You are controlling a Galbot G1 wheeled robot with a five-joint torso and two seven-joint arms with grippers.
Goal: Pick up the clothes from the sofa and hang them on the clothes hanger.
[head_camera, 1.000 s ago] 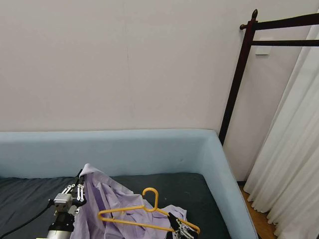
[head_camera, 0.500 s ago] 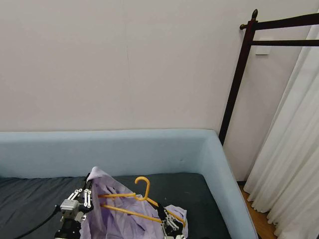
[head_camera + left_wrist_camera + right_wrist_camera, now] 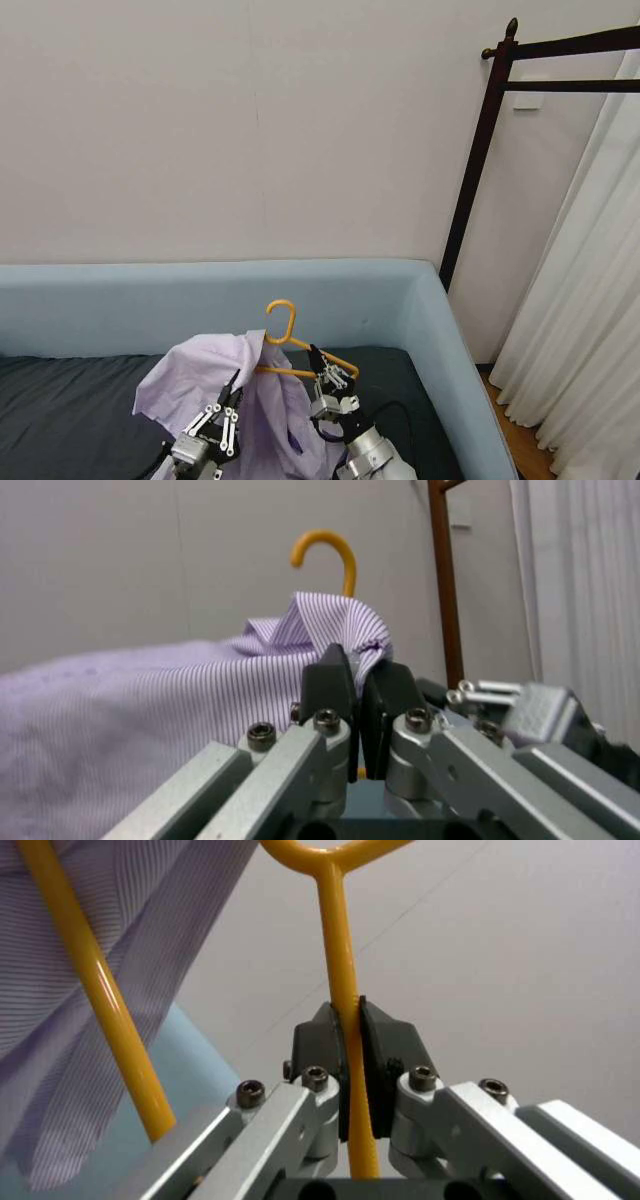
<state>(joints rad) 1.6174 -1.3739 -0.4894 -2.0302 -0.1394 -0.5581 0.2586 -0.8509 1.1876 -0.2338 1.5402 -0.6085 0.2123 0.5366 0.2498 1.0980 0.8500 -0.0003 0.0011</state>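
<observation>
The lavender pinstriped cotton shirt [image 3: 190, 380] is bunched over 1 arm of the thin yellow hanger [image 3: 281, 302], hook pointing up. Both are up in the air over the dark seat, toward the right end of the light blue sofa [image 3: 200, 300]. The dark wooden clothes rack [image 3: 478, 160] stands just past that end.

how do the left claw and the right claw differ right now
The left claw is shut on soft cloth, the purple striped shirt; the right claw is shut on the yellow hanger, gripping a thin bar. In the head view the left claw sits lower than the right claw. Both are shut, above the sofa.
</observation>
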